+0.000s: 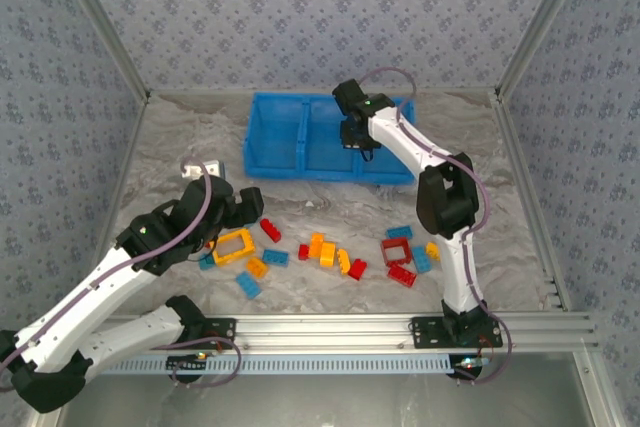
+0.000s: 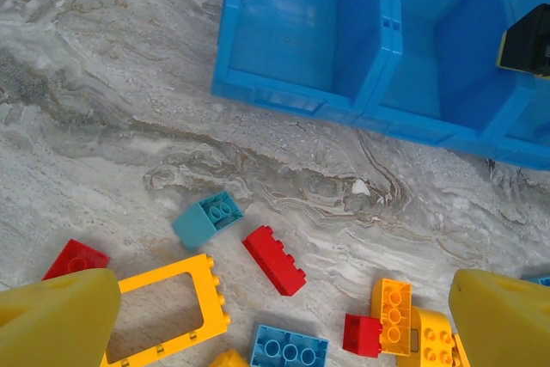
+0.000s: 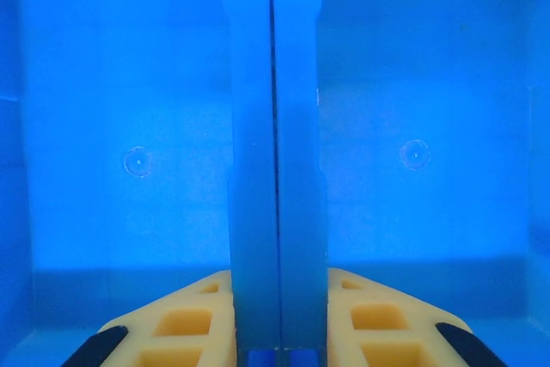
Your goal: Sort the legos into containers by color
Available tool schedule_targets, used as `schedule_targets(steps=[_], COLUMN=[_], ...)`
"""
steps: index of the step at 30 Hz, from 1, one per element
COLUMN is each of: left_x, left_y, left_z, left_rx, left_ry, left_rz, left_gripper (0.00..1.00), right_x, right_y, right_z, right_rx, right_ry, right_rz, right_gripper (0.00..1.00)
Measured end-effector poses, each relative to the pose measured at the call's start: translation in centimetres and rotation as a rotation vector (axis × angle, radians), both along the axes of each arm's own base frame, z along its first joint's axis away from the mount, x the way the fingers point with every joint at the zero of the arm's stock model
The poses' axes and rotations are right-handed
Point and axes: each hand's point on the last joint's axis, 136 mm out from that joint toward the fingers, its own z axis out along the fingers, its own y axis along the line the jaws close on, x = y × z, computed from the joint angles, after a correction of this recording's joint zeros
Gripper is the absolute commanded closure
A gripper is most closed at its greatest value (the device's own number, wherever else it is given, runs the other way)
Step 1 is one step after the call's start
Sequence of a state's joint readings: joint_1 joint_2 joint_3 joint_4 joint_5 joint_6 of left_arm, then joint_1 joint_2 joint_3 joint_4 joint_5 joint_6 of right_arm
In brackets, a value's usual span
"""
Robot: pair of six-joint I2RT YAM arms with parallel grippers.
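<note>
left wrist: left gripper (image 2: 279, 320) gapes empty over red lego (image 2: 273, 259); right gripper (image 3: 277, 333) closed.

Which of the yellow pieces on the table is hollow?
The big yellow rectangular frame, lying flat left of the pile: the table shows through its open middle, while the other yellow bricks are solid.

Over the bright blue three-compartment plastic bin (image 1: 275, 137), the right pincer (image 1: 358, 139) is hiding part of the middle-right divider; the right wrist view's bottom edge is cropping its yellow fingertips (image 3: 378, 324) beside that divider.
</note>
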State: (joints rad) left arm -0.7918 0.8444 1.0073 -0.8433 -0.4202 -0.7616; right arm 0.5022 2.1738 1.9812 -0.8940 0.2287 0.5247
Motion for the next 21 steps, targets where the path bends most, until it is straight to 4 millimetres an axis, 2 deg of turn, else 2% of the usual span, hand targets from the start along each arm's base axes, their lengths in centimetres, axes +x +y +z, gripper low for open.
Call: schedule_targets(steps=[8, 12, 15, 19, 21], left_x=[-0.2, -0.1, 0.3, 0.9, 1.0], left_y=[0.4, 0.7, 1.2, 2.2, 3.0], left_z=[-0.5, -0.9, -1.1, -2.0, -2.8], left_rx=[0.009, 0.028, 0.044, 0.065, 0.063], left_ry=[0.023, 0.048, 0.074, 0.128, 0.172], left_rz=[0.015, 0.032, 0.064, 0.122, 0.161], left_gripper=[0.02, 0.02, 0.02, 0.02, 0.03], right_x=[-0.3, -0.3, -0.3, -0.6, -0.8], right_y=[1.0, 1.0, 1.2, 1.7, 2.1], right_z=[0.0, 0.1, 0.5, 3.0, 6.0], right_rx=[0.006, 0.003, 0.001, 0.011, 0.029], right_ry=[-0.004, -0.005, -0.015, -0.063, -0.129], right_rz=[0.003, 0.011, 0.032, 0.071, 0.103], right_gripper=[0.77, 0.61, 0.54, 0.52, 0.52])
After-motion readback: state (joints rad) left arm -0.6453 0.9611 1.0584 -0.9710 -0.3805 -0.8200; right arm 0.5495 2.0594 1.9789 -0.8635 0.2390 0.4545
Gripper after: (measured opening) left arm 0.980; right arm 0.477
